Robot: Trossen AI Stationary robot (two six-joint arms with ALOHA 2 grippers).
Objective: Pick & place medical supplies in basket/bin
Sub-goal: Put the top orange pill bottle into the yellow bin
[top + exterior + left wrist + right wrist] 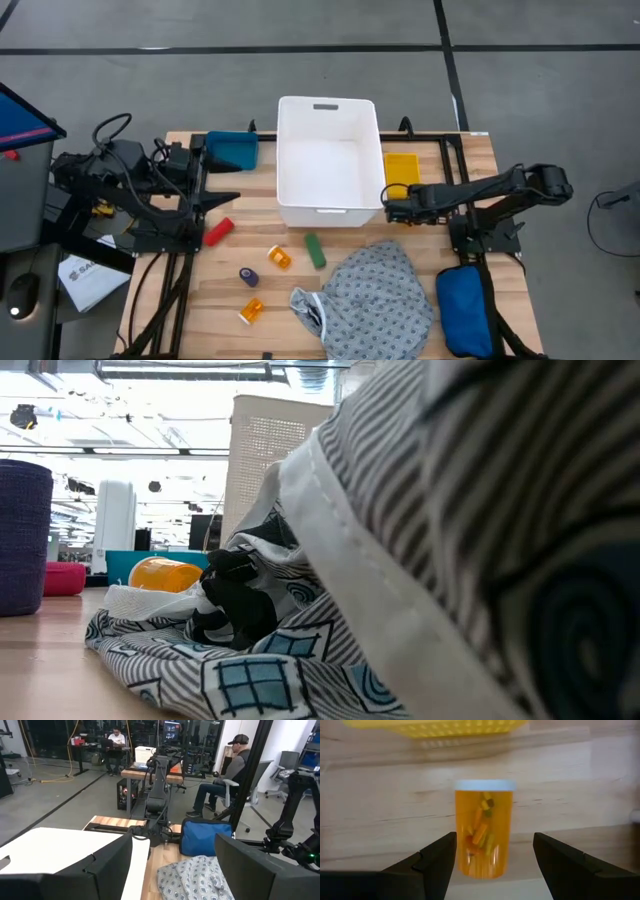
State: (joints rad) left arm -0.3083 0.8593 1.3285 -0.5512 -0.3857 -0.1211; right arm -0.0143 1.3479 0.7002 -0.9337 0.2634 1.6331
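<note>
High view: the right gripper [388, 207] hangs beside the front right corner of the white bin [329, 160], just in front of the yellow basket [401, 166]. Its fingers are spread and hold nothing. The left gripper [232, 198] waits off the bin's left wall with spread, empty fingers, near the red piece [218, 231]. In front of the bin lie the green piece [315, 250], a purple piece [249, 276], two small orange bottles [279, 258] and the grey gown [375, 295]. The bottle under the right gripper is hidden here by the arm.

Low view: the gown [400, 560] fills most of the frame; one orange bottle [166, 574] lies on its side behind it. Neither gripper shows.

Left wrist view: the gown [192, 879] lies ahead of the waiting left fingers [107, 865], with the bin's rim [55, 847] beside them.

Right wrist view: only here does the target show. A pill bottle [483, 826] lies on its side on the table, white cap towards the yellow basket [437, 727], centred in the gap between the right fingers [439, 855] and touching neither. The right arm is clearly the nearer one; I judge a short advance and a squeeze across the bottle's width is what the pick needs.
</note>
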